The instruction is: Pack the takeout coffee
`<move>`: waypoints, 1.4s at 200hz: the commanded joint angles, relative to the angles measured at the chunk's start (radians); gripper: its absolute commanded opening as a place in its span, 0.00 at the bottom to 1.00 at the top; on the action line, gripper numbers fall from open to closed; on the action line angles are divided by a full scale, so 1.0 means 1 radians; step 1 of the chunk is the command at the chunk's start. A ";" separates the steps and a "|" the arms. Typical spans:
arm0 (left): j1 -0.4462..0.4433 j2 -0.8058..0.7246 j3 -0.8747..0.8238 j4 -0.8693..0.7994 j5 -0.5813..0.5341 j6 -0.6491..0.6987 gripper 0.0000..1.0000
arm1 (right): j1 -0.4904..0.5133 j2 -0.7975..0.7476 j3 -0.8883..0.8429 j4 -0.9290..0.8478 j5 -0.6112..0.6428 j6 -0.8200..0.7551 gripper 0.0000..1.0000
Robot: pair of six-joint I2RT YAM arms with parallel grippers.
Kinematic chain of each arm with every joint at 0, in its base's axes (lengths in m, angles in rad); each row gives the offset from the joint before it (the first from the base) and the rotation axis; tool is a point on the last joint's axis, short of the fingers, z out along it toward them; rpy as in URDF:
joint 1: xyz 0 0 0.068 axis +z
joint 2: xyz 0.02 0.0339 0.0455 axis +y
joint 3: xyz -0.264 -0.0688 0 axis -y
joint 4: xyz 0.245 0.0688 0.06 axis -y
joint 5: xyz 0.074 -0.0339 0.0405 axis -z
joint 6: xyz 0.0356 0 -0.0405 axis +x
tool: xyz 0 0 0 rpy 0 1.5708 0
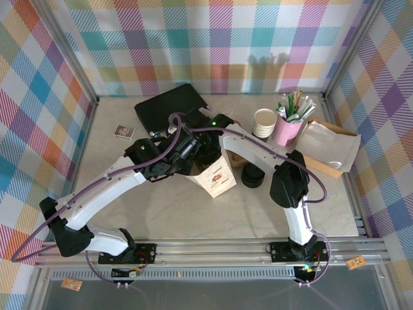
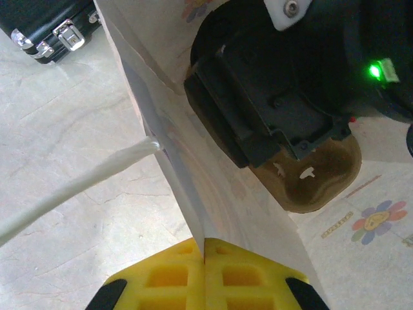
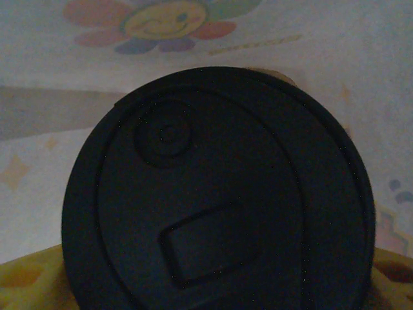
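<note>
The takeout coffee shows in the right wrist view as its round black lid, close under the camera, inside the white printed paper bag. The cup's body is hidden. My right gripper reaches down into the bag, a yellow finger on each side of the lid; whether they press on the cup I cannot tell. My left gripper is shut on the bag's upper rim and holds the mouth apart. A brown cardboard piece lies at the bag's bottom.
A low stack of black lids sits right of the bag. Behind it stand stacked white cups and a pink cup of sticks and straws. Brown paper bags lie far right, a black case at the back, a small card left.
</note>
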State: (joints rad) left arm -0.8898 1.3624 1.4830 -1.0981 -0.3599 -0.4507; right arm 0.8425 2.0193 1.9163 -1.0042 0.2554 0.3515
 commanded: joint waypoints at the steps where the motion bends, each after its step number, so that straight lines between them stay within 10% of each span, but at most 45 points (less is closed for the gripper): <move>1: -0.003 -0.013 0.024 -0.012 -0.004 -0.014 0.00 | -0.006 -0.075 -0.067 0.103 -0.058 -0.047 0.61; 129: -0.003 -0.014 0.031 -0.054 0.131 -0.072 0.00 | -0.011 -0.196 -0.301 0.352 -0.040 -0.165 0.56; 280: -0.020 0.069 0.139 -0.129 0.011 -0.137 0.00 | -0.048 -0.184 -0.369 0.245 -0.111 -0.134 0.55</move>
State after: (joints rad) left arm -0.8909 1.4292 1.5871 -1.1851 -0.2981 -0.5667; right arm 0.7994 1.8431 1.5749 -0.7021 0.1619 0.2203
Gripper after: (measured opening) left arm 0.050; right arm 0.743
